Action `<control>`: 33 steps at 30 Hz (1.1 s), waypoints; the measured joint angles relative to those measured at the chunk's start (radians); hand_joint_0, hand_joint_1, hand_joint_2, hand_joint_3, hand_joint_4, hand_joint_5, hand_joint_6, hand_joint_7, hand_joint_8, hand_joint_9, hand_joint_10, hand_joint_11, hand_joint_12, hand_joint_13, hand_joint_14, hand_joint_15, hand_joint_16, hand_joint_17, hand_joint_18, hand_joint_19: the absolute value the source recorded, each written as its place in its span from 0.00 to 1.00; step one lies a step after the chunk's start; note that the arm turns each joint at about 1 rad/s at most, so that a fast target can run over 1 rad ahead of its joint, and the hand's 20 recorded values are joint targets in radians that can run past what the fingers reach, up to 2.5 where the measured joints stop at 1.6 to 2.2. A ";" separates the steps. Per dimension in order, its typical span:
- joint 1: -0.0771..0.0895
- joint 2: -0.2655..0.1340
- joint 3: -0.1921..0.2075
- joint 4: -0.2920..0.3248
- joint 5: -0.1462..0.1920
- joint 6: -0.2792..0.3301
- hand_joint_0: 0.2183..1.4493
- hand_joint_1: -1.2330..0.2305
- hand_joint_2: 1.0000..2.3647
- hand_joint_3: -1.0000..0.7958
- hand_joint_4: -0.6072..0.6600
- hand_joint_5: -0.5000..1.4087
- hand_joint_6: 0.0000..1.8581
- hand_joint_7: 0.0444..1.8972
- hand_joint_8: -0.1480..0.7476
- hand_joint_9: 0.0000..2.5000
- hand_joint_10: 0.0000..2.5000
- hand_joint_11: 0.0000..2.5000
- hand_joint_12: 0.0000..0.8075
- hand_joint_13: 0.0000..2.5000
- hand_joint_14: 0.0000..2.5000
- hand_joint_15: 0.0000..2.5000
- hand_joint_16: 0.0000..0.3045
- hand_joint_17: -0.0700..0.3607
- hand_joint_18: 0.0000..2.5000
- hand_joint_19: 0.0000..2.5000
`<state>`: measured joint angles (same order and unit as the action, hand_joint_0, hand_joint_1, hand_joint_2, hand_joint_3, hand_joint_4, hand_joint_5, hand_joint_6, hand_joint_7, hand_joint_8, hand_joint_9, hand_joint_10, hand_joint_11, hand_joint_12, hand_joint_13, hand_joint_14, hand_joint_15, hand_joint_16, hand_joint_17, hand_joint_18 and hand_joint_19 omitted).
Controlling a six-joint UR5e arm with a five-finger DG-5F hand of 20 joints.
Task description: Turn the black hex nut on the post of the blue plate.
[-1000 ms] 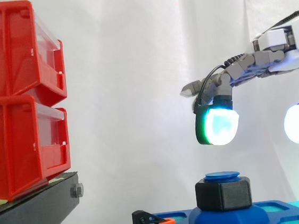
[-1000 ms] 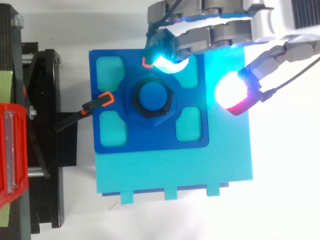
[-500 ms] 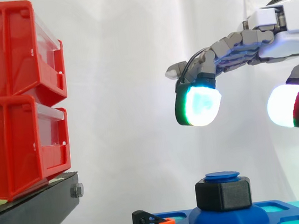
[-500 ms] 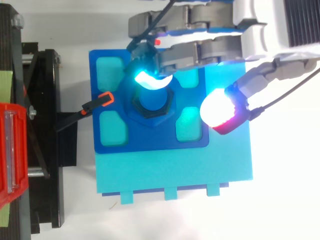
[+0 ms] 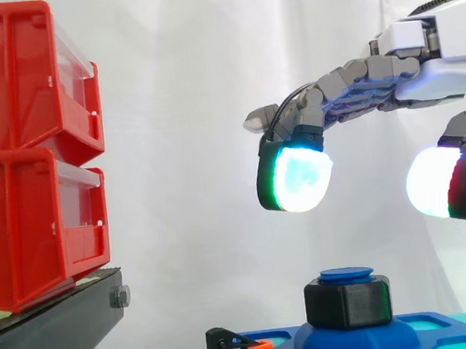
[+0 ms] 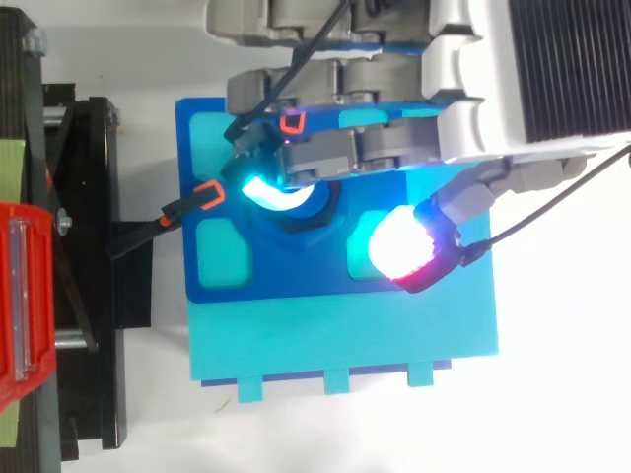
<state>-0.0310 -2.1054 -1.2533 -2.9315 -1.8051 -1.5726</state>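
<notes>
Black hex nut (image 5: 347,303) sits on the blue round-capped post (image 5: 346,275), low on the raised boss in the ctr of the blue square plate (image 6: 296,271). Plate lies on a teal base (image 6: 345,335). Nut is untouched, nothing gripping it.

Hand (image 5: 365,85) hangs above w/ fingers (image 5: 296,180) stretched out & spread from the thumb (image 5: 438,184), holding nothing. In side view the glowing finger pad is above the nut & off toward the bins' side, the thumb pad above & off the other way, so the nut lies under the gap btwn them, clear air all round. From the top, the fingers cover much of the nut & post, and the thumb pad is over the plate recess just beside the nut.

Risks, as I judge them:
- Straight drop could land a thick pad on the post cap instead of a nut flat, so there'd be no grip.
- If finger & thumb close on corners rather than opposite flats, pads may slip & the nut won't turn.
- Thumb coming down too low could hit the boss or plate.
- Hard twist might shift the plate if the orange-tipped black clamp (image 6: 202,194) at its edge isn't tight.

Further out: stacked red plastic bins (image 5: 22,155) on a black stand (image 5: 57,326), well apart from the nut.
</notes>
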 measured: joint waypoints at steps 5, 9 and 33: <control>0.006 -0.009 -0.004 0.023 0.005 0.001 0.17 0.36 0.00 0.28 0.61 0.12 0.27 0.44 0.22 0.01 0.31 0.10 0.27 0.02 0.00 0.03 0.12 0.35 0.06 0.09; 0.008 -0.017 -0.004 0.031 0.006 0.005 0.18 0.33 0.00 0.28 0.58 0.11 0.27 0.43 0.21 0.01 0.25 0.12 0.26 0.02 0.00 0.03 0.11 0.34 0.06 0.09; 0.001 -0.070 -0.005 0.087 0.002 0.031 0.20 0.33 0.00 0.28 0.55 0.11 0.27 0.42 0.19 0.01 0.13 0.13 0.25 0.01 0.00 0.02 0.10 0.33 0.06 0.08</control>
<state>-0.0301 -2.1756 -1.2585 -2.8444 -1.8029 -1.5414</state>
